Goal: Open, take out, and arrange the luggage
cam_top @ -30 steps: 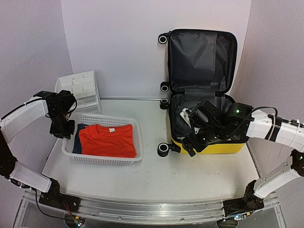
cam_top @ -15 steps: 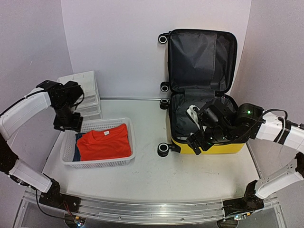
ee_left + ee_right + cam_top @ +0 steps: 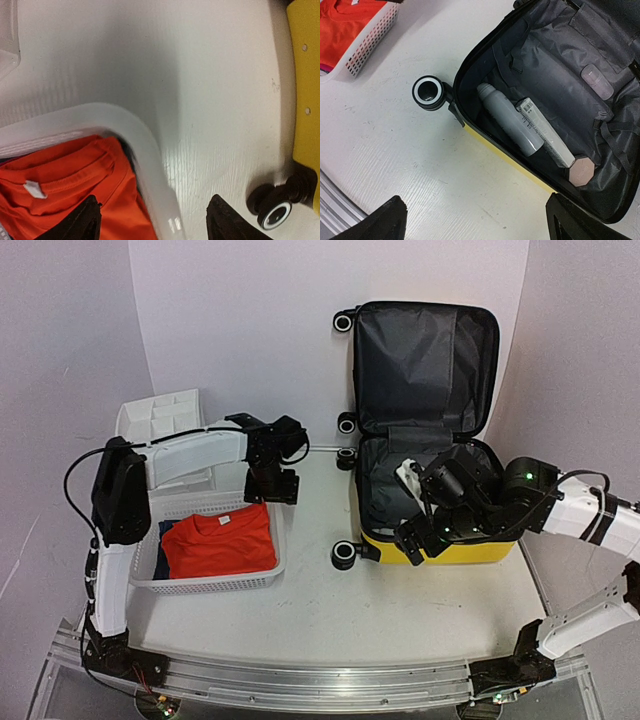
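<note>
The luggage (image 3: 425, 365) is lying open at far right — the right gripper (image 3: 477, 212) is hovering over it, spread wide for picking; the left gripper (image 3: 156, 216), spread and empty, is hanging over the mesh basket (image 3: 200, 583)

Centre foreground: bare worktop (image 3: 320, 610) forms an open lane between the white mesh basket (image 3: 205, 586) and the yellow suitcase (image 3: 450, 552).
Lane's right edge: a suitcase wheel (image 3: 343, 556) juts in.
Left: basket rim, with the drawer unit (image 3: 165, 418) behind it and the left arm (image 3: 190, 455) lying across above.
Suitcase mouth: open from above. The upright lid (image 3: 425, 360) walls off the back, and the right arm (image 3: 560, 505) leans over the front edge.
</note>
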